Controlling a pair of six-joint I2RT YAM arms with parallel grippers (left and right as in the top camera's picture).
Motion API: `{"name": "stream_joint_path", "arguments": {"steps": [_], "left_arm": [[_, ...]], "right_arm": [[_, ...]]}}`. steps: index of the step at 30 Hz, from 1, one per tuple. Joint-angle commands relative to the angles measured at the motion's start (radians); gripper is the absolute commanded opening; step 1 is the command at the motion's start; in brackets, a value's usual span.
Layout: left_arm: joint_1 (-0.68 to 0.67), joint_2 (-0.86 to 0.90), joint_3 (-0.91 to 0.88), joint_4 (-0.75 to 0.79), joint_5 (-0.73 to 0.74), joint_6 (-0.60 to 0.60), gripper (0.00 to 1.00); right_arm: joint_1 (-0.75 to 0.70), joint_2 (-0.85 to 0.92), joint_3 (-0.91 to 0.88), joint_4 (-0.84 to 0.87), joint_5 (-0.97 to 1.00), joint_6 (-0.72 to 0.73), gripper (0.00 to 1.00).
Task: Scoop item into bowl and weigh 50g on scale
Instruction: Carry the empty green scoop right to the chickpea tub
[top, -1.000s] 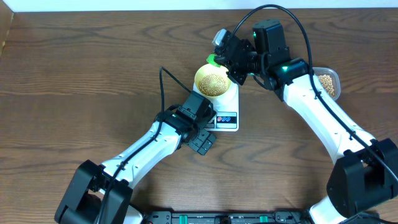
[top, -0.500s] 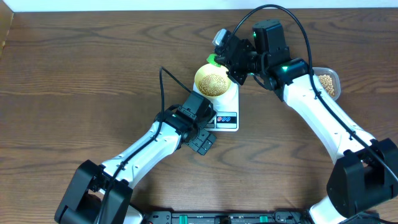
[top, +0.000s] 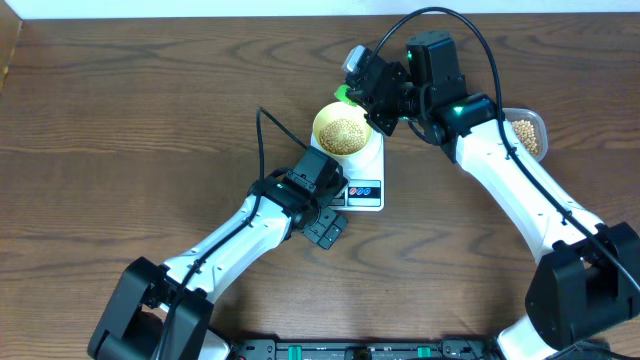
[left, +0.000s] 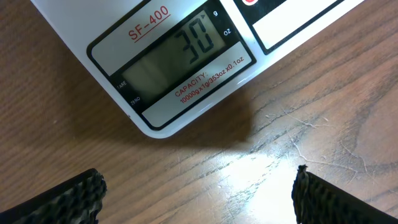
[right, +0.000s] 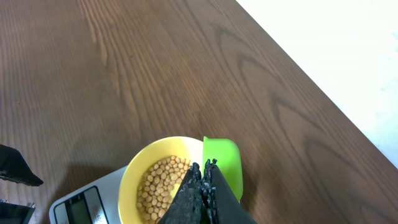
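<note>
The pale yellow bowl (top: 341, 130) (right: 140, 180) sits on the white scale (top: 375, 165) and holds tan beans (top: 342, 130) (right: 158, 185). The scale's display (left: 180, 53) reads 30 in the left wrist view. My right gripper (right: 206, 167) (top: 362, 100) is shut on a green scoop (right: 225, 160) (top: 343, 96), held at the bowl's far rim. The scoop looks empty. My left gripper (left: 198, 190) (top: 326, 228) is open and empty, low over the wood just in front of the scale.
A clear plastic tub (top: 528, 130) with more beans stands at the right, behind my right arm. The table's far edge (right: 323, 81) runs close behind the bowl. A black cable (top: 262, 140) rises from my left arm.
</note>
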Motion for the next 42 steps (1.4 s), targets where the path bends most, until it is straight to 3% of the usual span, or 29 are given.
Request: {"name": "stream_joint_path", "arguments": {"steps": [1, 27, 31, 42], "left_arm": [[0.0, 0.006, -0.003, -0.003, -0.002, 0.009, 0.98], [0.0, 0.006, -0.003, -0.003, -0.002, 0.008, 0.98], [0.0, 0.006, -0.003, -0.003, -0.002, 0.008, 0.98], [0.0, 0.006, -0.003, -0.003, -0.002, 0.009, 0.98]], "right_arm": [[0.009, -0.017, -0.001, 0.004, -0.003, 0.001, 0.01], [0.01, -0.017, -0.002, -0.005, -0.002, 0.002, 0.01], [0.01, -0.017, -0.002, -0.022, -0.071, -0.043, 0.01], [0.01, -0.017, -0.002, -0.008, -0.014, 0.021, 0.01]]}}
